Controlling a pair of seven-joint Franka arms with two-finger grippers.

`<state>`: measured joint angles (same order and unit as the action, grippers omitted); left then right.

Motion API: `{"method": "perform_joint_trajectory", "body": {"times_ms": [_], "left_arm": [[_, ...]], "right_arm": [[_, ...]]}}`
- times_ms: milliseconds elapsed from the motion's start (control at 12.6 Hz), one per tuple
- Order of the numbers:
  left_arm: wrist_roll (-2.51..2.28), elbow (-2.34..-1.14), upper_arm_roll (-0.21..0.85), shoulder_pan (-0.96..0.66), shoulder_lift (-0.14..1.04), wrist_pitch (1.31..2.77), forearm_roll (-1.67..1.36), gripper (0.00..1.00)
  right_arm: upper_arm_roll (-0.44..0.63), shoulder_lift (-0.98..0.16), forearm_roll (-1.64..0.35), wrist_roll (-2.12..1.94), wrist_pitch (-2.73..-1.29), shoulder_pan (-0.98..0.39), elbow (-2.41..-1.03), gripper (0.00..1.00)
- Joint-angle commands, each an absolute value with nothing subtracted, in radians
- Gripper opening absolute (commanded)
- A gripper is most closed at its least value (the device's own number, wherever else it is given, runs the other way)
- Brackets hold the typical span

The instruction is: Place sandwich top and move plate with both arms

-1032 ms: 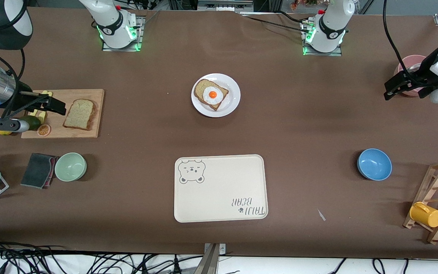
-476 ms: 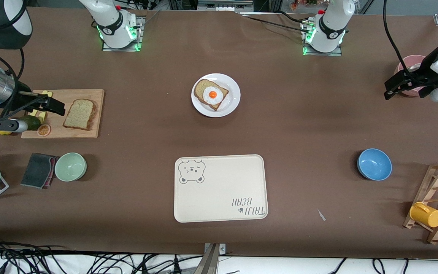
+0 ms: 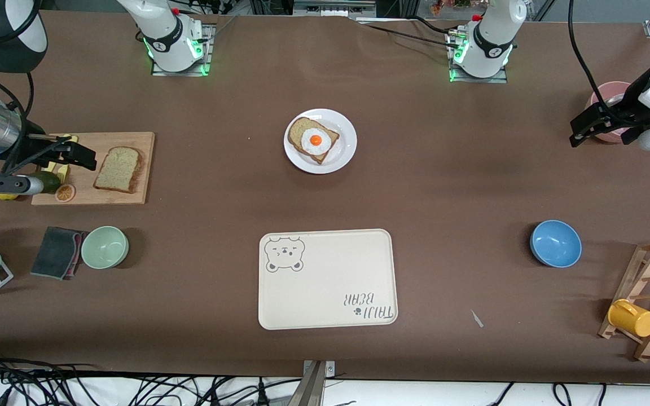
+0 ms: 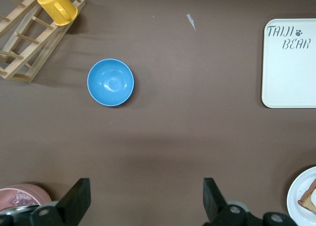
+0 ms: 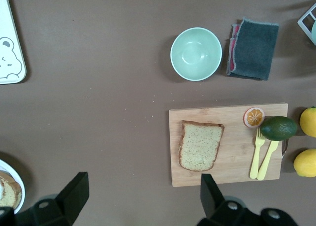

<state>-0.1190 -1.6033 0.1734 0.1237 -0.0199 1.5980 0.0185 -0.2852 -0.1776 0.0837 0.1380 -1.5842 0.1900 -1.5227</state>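
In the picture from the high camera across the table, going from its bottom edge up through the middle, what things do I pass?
Bear-print tray → bare brown table → white plate holding the egg-topped bread slice.

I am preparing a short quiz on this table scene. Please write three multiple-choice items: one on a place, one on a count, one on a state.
1. The plain bread slice lies on:
A. the cutting board
B. the white plate
C. the bear-print tray

2. How many bowls are on the table?
A. one
B. three
C. four

3. The right pincer is:
A. shut on the bread
B. shut on a fork
C. open, holding nothing

Answers:
1. A: it rests on the board.
2. B: a green bowl, a blue bowl and a pink bowl.
3. C: its fingers stand apart, empty.
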Motion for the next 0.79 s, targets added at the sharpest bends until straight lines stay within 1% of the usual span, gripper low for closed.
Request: {"method": "perform_joint_trajectory", "body": {"times_ms": [0,556,715], "left_arm": [[-0.127,-1.571,0.173,0.121,-0.008,1.568,-0.008,1.0],[-0.129,-1.568,0.173,0.121,-0.009,1.562,-0.008,1.0],[-0.129,-1.568,0.173,0.121,-0.009,1.555,-0.008,1.0]], "right_arm": [[-0.288,-0.193,0.103,0.126,-1.575,0.19,-1.491,1.0],[-0.288,-0.195,0.103,0.121,-1.577,0.19,-1.489,1.0],[-0.287,-0.195,0.104,0.12,-1.607,0.195,-1.493,1.0]]}}
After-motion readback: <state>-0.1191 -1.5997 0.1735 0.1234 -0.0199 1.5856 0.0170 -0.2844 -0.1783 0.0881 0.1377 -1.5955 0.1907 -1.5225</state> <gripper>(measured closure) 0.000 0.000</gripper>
